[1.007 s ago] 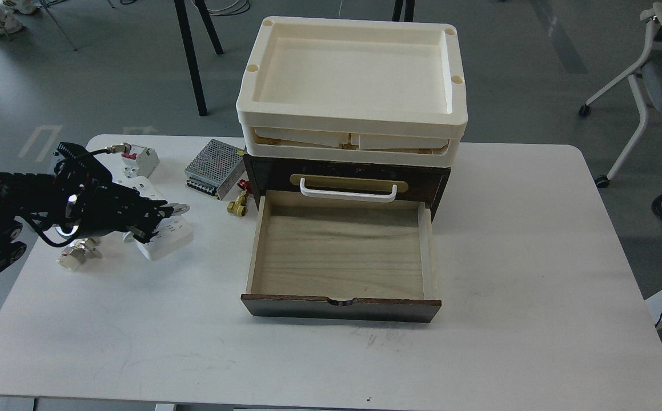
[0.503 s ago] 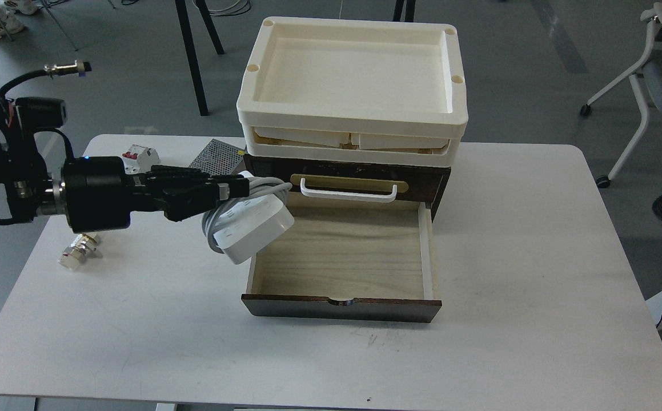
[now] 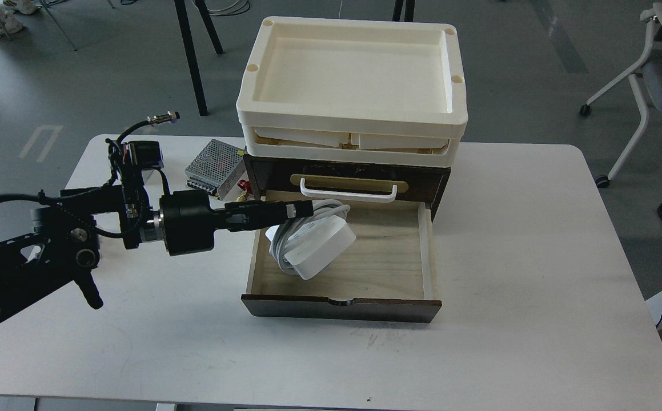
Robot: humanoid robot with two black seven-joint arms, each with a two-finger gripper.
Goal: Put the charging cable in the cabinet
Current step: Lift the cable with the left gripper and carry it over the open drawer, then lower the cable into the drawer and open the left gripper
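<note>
The charging cable (image 3: 316, 242) is a white power strip with its cord wound around it. It hangs tilted over the left part of the open drawer of the cabinet (image 3: 345, 308), a dark brown unit with a pale wood drawer floor and a white handle (image 3: 346, 192). My left gripper (image 3: 299, 210) reaches in from the left over the drawer's left wall and is shut on the strip's cord end. My right gripper is out of view.
Cream plastic trays (image 3: 353, 123) are stacked on top of the cabinet. A metal mesh power supply box (image 3: 215, 162) lies left of the cabinet behind my arm. The white table (image 3: 536, 285) carries them all. An office chair (image 3: 650, 68) stands at the far right.
My left arm has lifted the power strip off the table at the left and carried it right, from beside the drawer to over the drawer's inside.
</note>
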